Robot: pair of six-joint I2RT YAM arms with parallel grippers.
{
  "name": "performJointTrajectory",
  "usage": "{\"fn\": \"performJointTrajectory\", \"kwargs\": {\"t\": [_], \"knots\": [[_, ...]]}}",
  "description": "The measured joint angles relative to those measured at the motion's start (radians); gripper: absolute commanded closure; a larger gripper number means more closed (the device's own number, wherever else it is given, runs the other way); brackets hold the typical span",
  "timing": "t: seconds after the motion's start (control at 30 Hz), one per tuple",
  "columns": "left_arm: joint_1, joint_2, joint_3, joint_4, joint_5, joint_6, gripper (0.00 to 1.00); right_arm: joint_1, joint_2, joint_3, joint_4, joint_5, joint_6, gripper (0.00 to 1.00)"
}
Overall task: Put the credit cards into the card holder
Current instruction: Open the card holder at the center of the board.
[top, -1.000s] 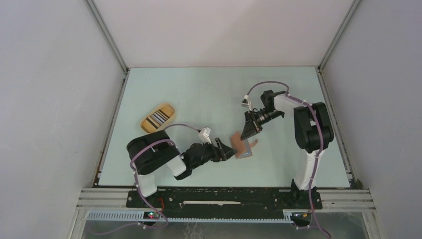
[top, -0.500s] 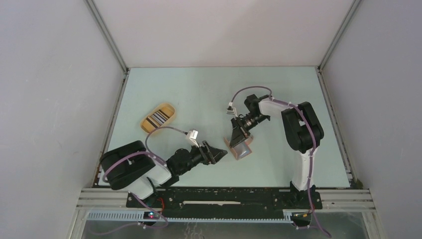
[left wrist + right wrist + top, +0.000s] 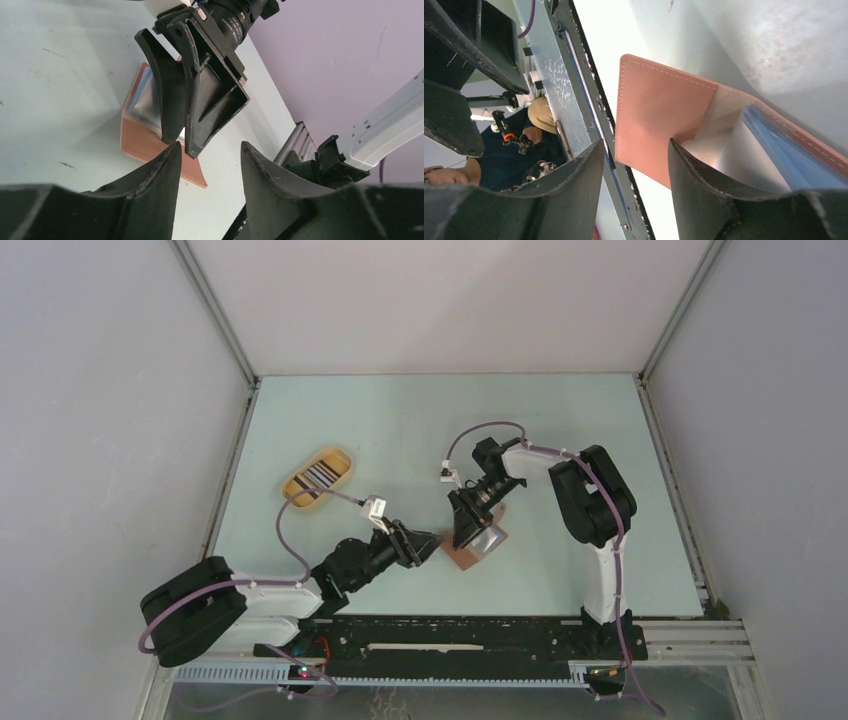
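The left pincer (image 3: 424, 543) is raised over the worktop (image 3: 400, 420), its fingers apart with nothing between them, just beside the card holder (image 3: 461, 558). The holder lies open on the worktop, with the brown flap toward the arms. The right pincer (image 3: 466, 537) points tips-down at its inside, also parted and gripping nothing. Farther to the left, well apart, the credit cards (image 3: 320, 475) show as dark and pale stripes in a yellow tray (image 3: 343, 454).

Card holder (image 3: 478, 549) flat on table (image 3: 400, 430), directly under right gripper (image 3: 466, 534). Left gripper (image 3: 428, 544) just left of it, apart, fingertips near holder edge. Tray (image 3: 338, 456) holding credit cards (image 3: 319, 476) well behind-left of left gripper.
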Motion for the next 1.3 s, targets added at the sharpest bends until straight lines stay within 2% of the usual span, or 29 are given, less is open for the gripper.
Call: {"fn": "performJointTrajectory", "kwargs": {"t": [0.13,0.2,0.37,0.6,0.8,1.03,1.13,1.3], "knots": [[0.000,-0.038,0.003,-0.064,-0.011,0.029,0.60,0.028,0.000,0.018,-0.016,0.007,-0.021,0.42],[0.000,-0.040,0.006,-0.082,-0.012,0.036,0.65,0.034,-0.001,0.024,-0.018,0.007,-0.032,0.45],[0.000,0.007,0.018,-0.087,-0.011,0.040,0.71,0.037,-0.001,0.027,-0.023,0.015,-0.048,0.67],[0.000,0.214,0.087,-0.025,0.023,0.031,0.79,0.037,0.010,0.027,-0.012,0.079,-0.032,0.90],[0.000,0.359,0.118,0.047,0.044,0.009,0.86,0.037,0.012,0.027,-0.002,0.121,-0.016,0.92],[0.012,0.435,0.124,0.059,0.038,-0.059,0.90,0.025,-0.007,0.027,-0.002,0.160,-0.022,0.88],[0.021,0.452,0.131,0.045,0.038,-0.083,0.91,0.020,-0.077,0.027,-0.007,0.184,-0.046,0.84],[0.029,0.457,0.140,0.039,0.039,-0.100,0.91,0.014,-0.289,0.003,0.029,0.281,-0.082,0.79]]}}
